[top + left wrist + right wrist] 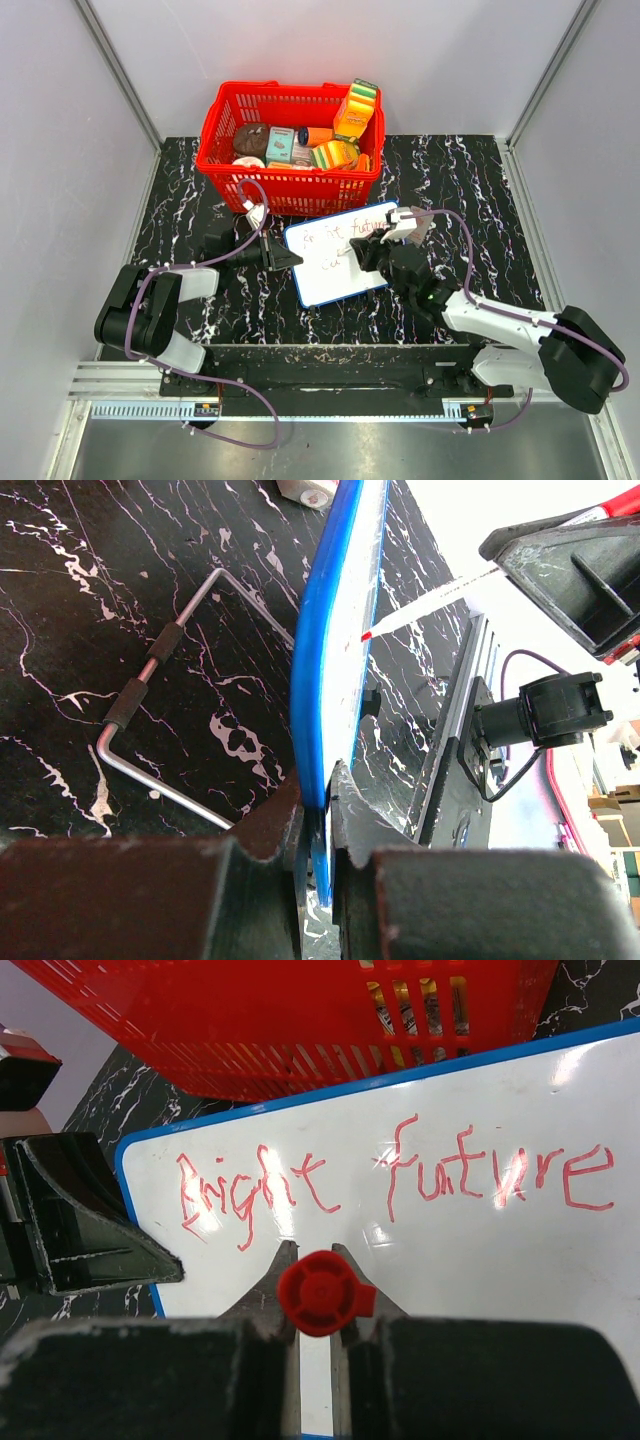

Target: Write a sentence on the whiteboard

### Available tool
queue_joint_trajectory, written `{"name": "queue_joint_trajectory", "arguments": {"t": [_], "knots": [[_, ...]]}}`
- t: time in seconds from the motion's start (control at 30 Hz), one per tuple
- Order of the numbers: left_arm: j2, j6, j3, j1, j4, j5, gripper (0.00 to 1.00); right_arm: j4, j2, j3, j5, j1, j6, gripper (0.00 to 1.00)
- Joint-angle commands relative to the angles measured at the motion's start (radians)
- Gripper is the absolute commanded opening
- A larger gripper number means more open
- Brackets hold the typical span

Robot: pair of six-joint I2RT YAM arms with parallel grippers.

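Both hold something: left end effector (318,802) pinches the whiteboard (335,278) by its edge, right end effector (315,1256) grips a red marker (318,1295); excess pressure could pivot the whiteboard, distorting the sentence (398,1172).

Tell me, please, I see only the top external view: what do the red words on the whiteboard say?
Observer: The right wrist view shows the top line of the lettering on the whiteboard: "Bright Future".
Operator: Do the right fingers hold something?
Observer: Yes, the right fingers are shut on a marker with a red end.
Operator: And the left arm?
Observer: The left fingers pinch the edge of the board's blue frame.
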Motion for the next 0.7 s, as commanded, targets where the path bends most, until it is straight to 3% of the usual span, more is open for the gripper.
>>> {"name": "queue_joint_trajectory", "arguments": {"t": [0.0,0.67], "knots": [[-0.001,0.105,0.008,-0.017,-0.034,-0.101,0.00,-0.007,-0.012,-0.023,-0.011,-0.006,0.014,0.00],[-0.001,0.108,0.010,-0.020,-0.040,-0.104,0.00,-0.036,-0.058,-0.057,0.023,-0.006,0.022,0.00]]}}
